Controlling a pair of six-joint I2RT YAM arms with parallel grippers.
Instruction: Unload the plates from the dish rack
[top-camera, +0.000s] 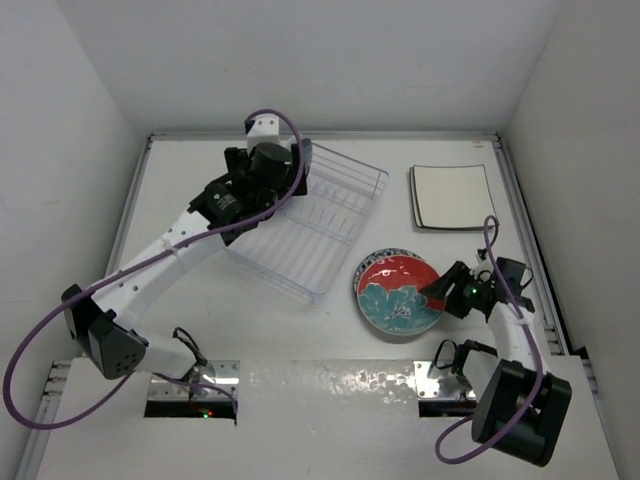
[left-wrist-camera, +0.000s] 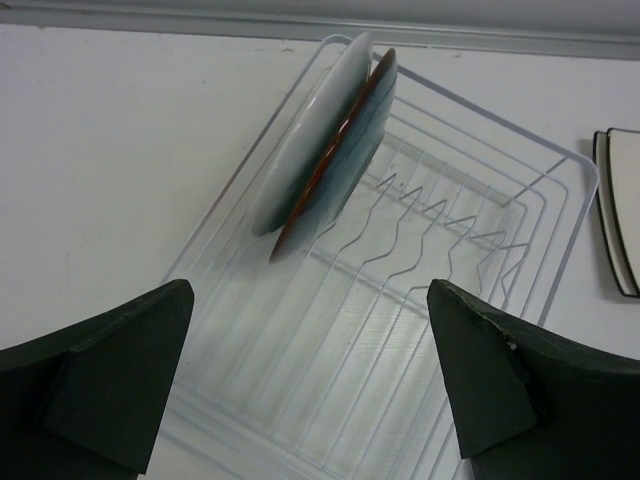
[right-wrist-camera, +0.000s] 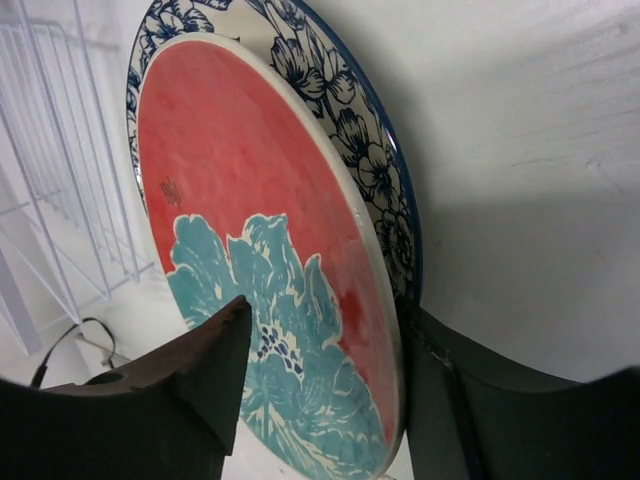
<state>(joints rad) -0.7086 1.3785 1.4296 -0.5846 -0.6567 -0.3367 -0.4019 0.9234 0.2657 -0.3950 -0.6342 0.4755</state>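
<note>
Plates (left-wrist-camera: 325, 150): two stand in the dish rack (top-camera: 350, 200), upper left. Right tool (right-wrist-camera: 325, 330) released astride red plate (right-wrist-camera: 250, 170); left tool (left-wrist-camera: 310, 290), spread, likely grasps next.

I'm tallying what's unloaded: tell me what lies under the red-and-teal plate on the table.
The red-and-teal plate sits on a blue floral plate. Only the lower plate's patterned rim shows past the upper plate's edge. Its centre is covered, and anything beneath it cannot be seen.

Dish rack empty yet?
No, two round plates stand on edge in the dish rack.
</note>
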